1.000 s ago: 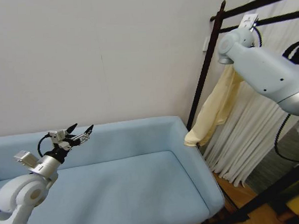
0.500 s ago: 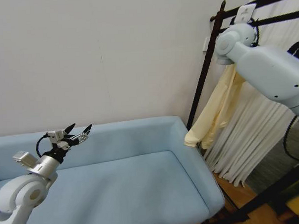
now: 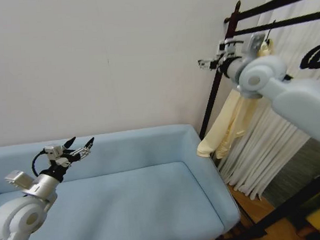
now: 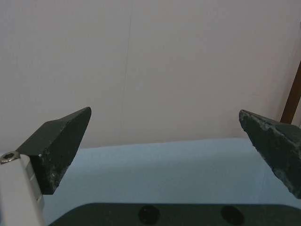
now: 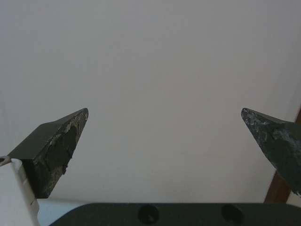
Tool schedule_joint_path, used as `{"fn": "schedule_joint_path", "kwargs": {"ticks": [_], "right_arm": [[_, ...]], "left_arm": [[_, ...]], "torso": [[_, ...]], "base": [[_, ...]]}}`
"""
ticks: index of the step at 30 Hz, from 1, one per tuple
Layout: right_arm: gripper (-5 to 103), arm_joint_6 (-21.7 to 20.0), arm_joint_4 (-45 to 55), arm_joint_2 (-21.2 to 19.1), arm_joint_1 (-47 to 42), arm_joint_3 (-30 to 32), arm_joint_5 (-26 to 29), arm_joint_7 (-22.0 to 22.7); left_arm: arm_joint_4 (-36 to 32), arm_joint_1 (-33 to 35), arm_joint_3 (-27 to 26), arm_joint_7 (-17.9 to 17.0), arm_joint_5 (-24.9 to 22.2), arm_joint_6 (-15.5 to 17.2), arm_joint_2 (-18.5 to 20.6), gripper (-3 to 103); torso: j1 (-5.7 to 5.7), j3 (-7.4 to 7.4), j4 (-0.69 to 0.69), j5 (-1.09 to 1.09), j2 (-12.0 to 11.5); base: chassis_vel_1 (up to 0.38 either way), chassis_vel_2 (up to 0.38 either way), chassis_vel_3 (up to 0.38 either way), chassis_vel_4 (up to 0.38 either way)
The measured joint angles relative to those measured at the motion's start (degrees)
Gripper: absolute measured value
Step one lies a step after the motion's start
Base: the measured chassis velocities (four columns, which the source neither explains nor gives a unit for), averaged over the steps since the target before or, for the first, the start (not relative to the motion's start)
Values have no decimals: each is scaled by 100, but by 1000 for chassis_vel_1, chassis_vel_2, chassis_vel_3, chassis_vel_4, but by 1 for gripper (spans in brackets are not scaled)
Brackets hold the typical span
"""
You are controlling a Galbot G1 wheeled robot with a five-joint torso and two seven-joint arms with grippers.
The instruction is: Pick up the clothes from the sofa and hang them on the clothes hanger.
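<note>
The yellow garment (image 3: 231, 119) is being carried by the dark clothes rack (image 3: 210, 110), draped from its upper bar, with its lower end hanging just beside the right arm of the light-blue sofa (image 3: 142, 206). The right gripper (image 3: 204, 64) is being held high beside the rack's upright, its jaws spread wide and empty, facing the white wall (image 3: 120, 58). The left gripper (image 3: 81, 141) is being held above the sofa's left part, near the backrest, its jaws likewise parted with nothing between them.
</note>
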Motion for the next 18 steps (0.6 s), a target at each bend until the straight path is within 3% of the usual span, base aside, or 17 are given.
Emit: {"fn": "schedule_joint_path", "kwargs": {"ticks": [3,9,13,15,18], "right_arm": [[100,203,687,-438,-484,-13,-191,-290],[100,546,1481,-767,-1306,-9,-434,-103],[100,751,1537,-647,-1703,-4,-799,13],[100,848,1412,-309,-1846,-74,-1002,238],[100,903,1293,-111,-1878,-116,-1034,328]], "left_arm": [[-1,87,25,82,162,-74,-135,100],[30,203,249,272,529,-291,-463,100],[-2,253,394,334,671,-340,-647,100],[-51,284,476,408,758,-348,-740,100],[-51,299,485,454,796,-348,-747,100]], "torso": [[0,-1,-4,2,0],[-1,-1,-2,0,1],[-1,0,-2,0,0],[0,0,0,0,0],[0,0,1,-2,0]], "base": [[0,0,0,0],[0,0,0,0],[0,0,0,0],[0,0,0,0],[0,0,0,0]]}}
